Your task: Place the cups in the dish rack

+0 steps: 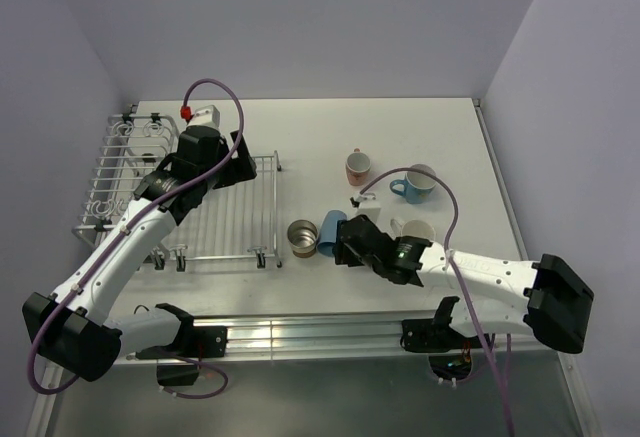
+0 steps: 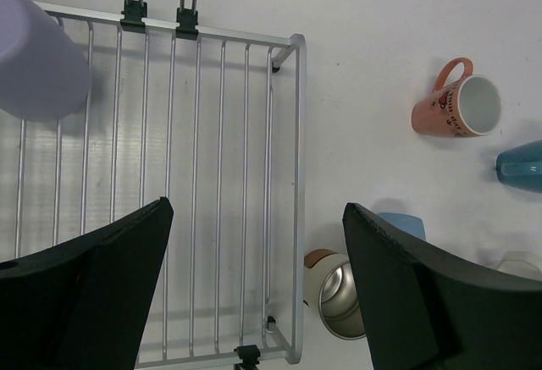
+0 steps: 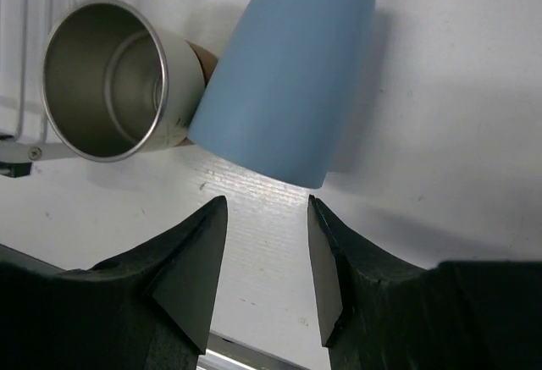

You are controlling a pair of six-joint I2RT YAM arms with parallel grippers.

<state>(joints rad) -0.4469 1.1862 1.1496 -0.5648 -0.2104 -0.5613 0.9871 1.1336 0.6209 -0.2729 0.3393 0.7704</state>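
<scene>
Stock as I see it from the remote desk:

1. Dish rack (image 1: 235,222): left side of table (image 1: 300,127). Silver wire, flat bars on its right part, upright loops on the left.
2. Lavender cup (image 2: 38,61): on the rack bars. Seen only in left wrist view, under the arm in top view.
3. Steel cup (image 1: 302,238): on table, just right of rack's near-right corner. Mouth faces right wrist cam. Upright or tipped, can't tell for sure.
4. Mid-blue cup (image 3: 284,74): lying on its side, just right of steel cup, prob. touching it.
5. Salmon-pink mug (image 1: 358,167): on table, farther back than items 3–4, apart from them.
6. Light blue mug (image 1: 415,185): white inside, just right of salmon mug.
7. Cream-white cup (image 1: 415,229): nearer than light blue mug, beside the right arm's wrist.
8. Left gripper (image 2: 258,205): above the rack's right part, fingers spread wide, nothing btwn them.
9. Right gripper (image 3: 267,201): low over table on the near-right side of mid-blue cup. Jaws partway apart w/ only bare table btwn. Tips just short of the cup's end, not touching.
</scene>
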